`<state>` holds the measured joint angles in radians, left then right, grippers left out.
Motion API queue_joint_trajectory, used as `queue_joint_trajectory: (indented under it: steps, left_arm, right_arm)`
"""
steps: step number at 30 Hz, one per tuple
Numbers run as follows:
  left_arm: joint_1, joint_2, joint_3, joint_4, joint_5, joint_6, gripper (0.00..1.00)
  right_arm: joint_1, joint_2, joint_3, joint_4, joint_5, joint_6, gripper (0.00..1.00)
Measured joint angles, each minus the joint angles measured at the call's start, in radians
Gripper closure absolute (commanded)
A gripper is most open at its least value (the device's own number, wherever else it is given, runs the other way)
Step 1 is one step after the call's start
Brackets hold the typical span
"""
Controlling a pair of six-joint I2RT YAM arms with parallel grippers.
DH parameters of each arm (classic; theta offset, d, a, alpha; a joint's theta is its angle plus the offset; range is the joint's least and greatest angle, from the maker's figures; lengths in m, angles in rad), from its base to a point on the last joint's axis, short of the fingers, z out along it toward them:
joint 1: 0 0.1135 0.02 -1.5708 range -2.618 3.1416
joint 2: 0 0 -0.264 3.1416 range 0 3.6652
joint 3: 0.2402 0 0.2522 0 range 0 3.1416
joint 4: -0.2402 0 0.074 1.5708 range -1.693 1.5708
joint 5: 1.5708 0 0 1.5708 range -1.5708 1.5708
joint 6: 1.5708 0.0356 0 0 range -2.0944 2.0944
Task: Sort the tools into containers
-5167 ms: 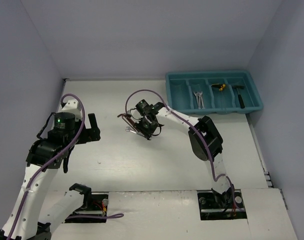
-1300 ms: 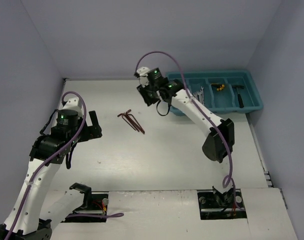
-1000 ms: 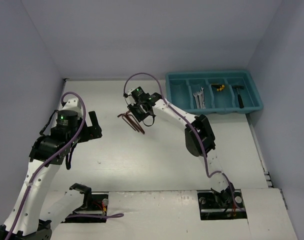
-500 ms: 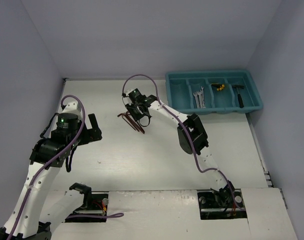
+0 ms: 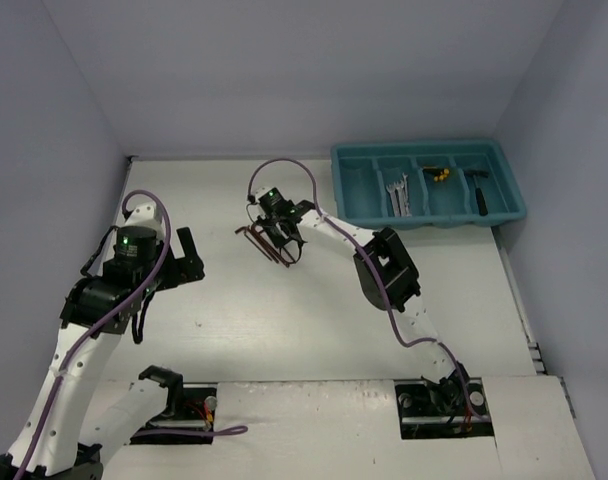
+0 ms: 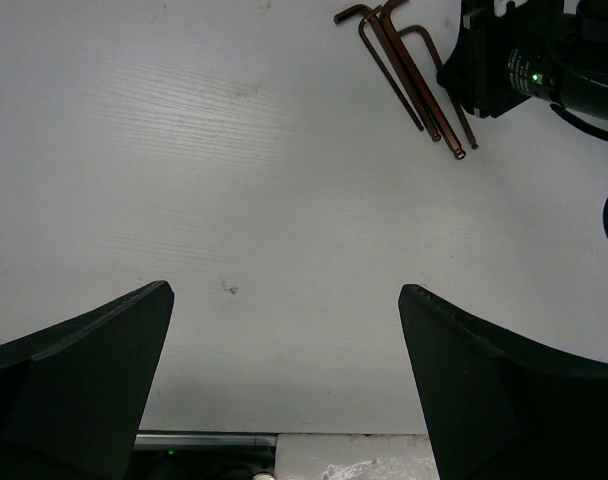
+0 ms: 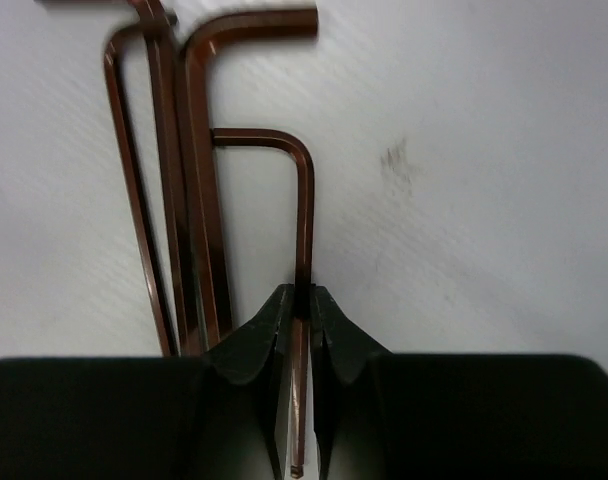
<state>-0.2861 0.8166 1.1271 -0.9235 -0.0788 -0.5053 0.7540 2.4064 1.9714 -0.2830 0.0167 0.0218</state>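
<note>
Hex key point(image 7: 305, 215) shaft lengthwise in right gripper point(image 7: 301, 294), bend pointing away.

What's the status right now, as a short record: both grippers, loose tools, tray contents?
right gripper: shut on one hex key, at its long shank
left gripper: open, above the table, holding nothing
loose tools: three other hex keys, close beside the gripped one
tray: wrenches in second compartment from left, yellow-and-black pieces in third, hammer in fourth; first looks empty
</note>
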Motion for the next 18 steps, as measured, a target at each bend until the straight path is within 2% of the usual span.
queue_joint_trajectory:
  steps: [10, 18]
  left_arm:
    - [0.0, 0.026, 0.0, 0.0, 0.0, 0.008, 0.05]
    - [0.0, 0.046, 0.0, 0.001, 0.0, 0.024, 0.05]
  right_arm:
    - [-0.053, -0.271, -0.388, -0.045, 0.028, -0.038, 1.0]
    - [-0.125, -0.482, -0.439, -0.081, 0.024, -0.052, 1.0]
